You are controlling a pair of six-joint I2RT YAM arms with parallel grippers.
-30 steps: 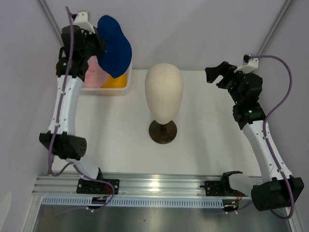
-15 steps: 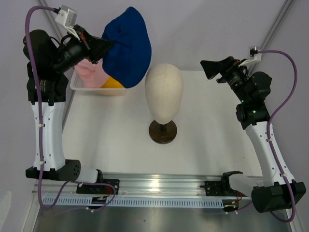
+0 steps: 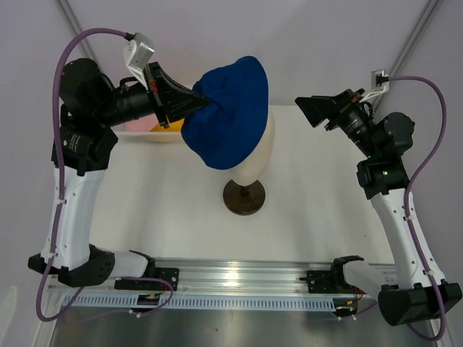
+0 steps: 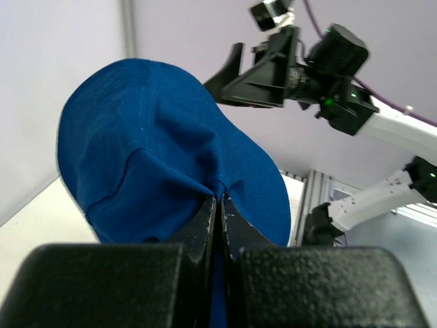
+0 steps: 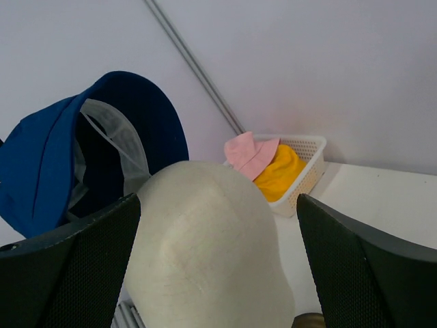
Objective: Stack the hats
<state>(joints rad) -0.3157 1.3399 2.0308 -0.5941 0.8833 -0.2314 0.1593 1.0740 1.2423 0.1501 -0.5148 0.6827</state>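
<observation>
My left gripper (image 3: pixel 198 102) is shut on a fold of the dark blue hat (image 3: pixel 230 114) and holds it in the air against the upper left of the cream mannequin head (image 3: pixel 262 160). In the left wrist view the fingertips (image 4: pixel 218 202) pinch the blue fabric (image 4: pixel 150 137). My right gripper (image 3: pixel 307 108) is open and empty, right of the head and pointing at it. In the right wrist view the head (image 5: pixel 205 253) lies between its fingers, with the blue hat's open underside (image 5: pixel 41 160) at the left. The pink hat (image 5: pixel 249 154) and the yellow-orange hat (image 5: pixel 281 174) lie in the basket. The light blue hat is out of view.
The white mesh basket (image 5: pixel 308 179) stands at the back left of the table, mostly hidden by my left arm in the top view. The head stands on a dark round base (image 3: pixel 244 196) at the table's middle. Purple walls close off the back.
My left gripper has lifted the dark blue hat out of the basket and swung it right, up to the mannequin head. My right gripper has risen a little and turned toward the head.
</observation>
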